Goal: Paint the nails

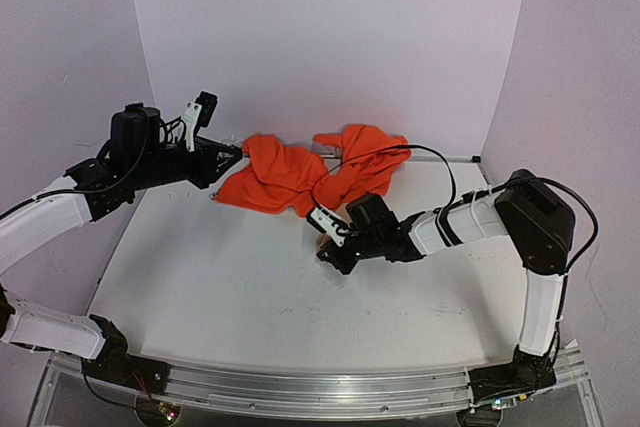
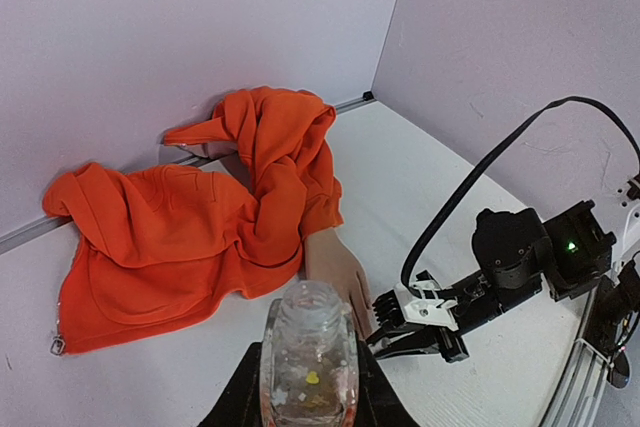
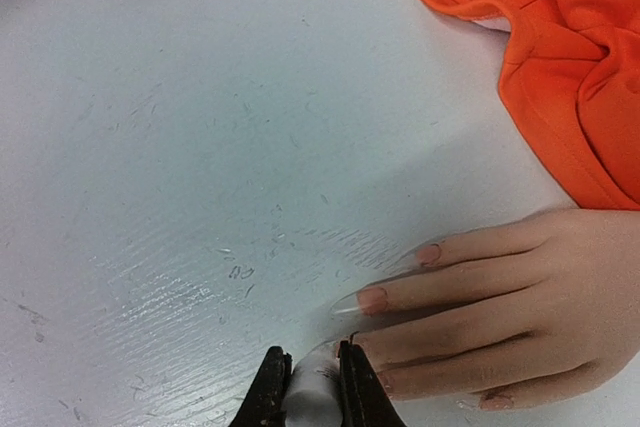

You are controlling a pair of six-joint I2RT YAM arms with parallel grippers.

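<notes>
The flesh-coloured mannequin hand (image 3: pixel 520 317) lies flat on the table, fingers pointing to the front, its wrist in an orange fabric sleeve (image 3: pixel 570 57). Its nails (image 3: pixel 372 299) are long, pale and glossy. My right gripper (image 3: pixel 312 379) is shut on a small white brush cap (image 3: pixel 312 397), low at the fingertips, touching or nearly touching one nail. It also shows in the top view (image 1: pixel 328 247). My left gripper (image 2: pixel 310 387) is shut on an open clear glitter bottle (image 2: pixel 310 332) and holds it raised at the far left (image 1: pixel 200 112). The hand also shows in the left wrist view (image 2: pixel 338 265).
The orange garment (image 1: pixel 300 169) is bunched along the back wall. The right arm's black cable (image 1: pixel 440 162) loops above the table. Purple walls close in the back and both sides. The white table (image 1: pixel 220 287) stretches in front of the hand.
</notes>
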